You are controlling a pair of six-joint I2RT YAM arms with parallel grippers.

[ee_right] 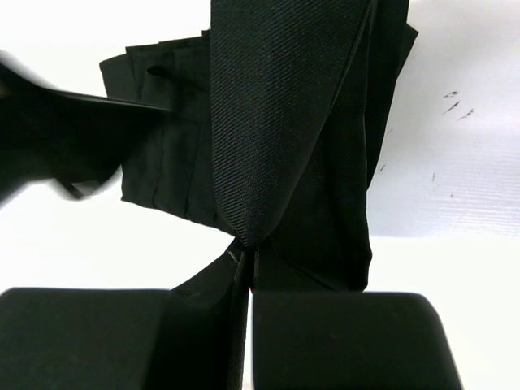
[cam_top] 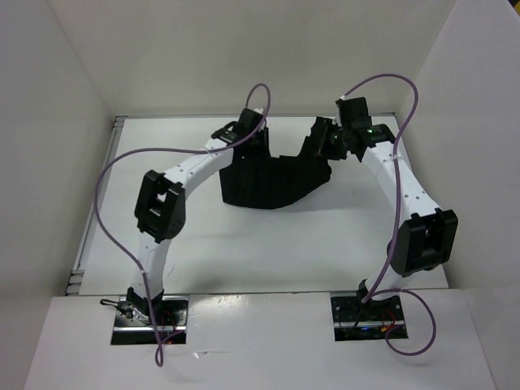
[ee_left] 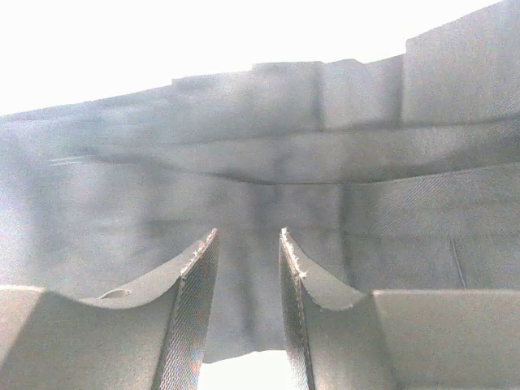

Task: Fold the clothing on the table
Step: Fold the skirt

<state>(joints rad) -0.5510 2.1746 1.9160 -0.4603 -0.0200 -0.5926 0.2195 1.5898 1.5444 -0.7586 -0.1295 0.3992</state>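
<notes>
White walls [cam_top: 244,57] box in a white worktop [cam_top: 268,252], and the black garment [cam_top: 268,183] lies toward its far side, between the wrists of the two arms. Its pleated body spreads flat on the worktop, the near edge curving toward the arm bases, while its right-hand end is lifted off the surface into a peak.

The left tool [cam_top: 255,140] sits over the garment's far left corner. In the left wrist view this tool [ee_left: 248,240] is partly open: its two fingers [ee_left: 195,309] stand apart with a clear gap and pinch nothing. The garment [ee_left: 260,162] fills the view beyond them, grey and washed out, with long ridges running across. Whether the fingertips touch the cloth I cannot tell.

The right tool [cam_top: 323,140] is at the garment's far right corner. In the right wrist view this tool [ee_right: 246,258] is clamped tight on the garment [ee_right: 276,122]. A fold of twill cloth comes out from between the pressed-together fingers and rises as a taut band, and the rest of the pleated cloth spreads behind it down to the worktop [ee_right: 455,187]. A few small dark marks [ee_right: 453,101] show on the surface to the right. A purple cable [cam_top: 104,195] loops along each arm
</notes>
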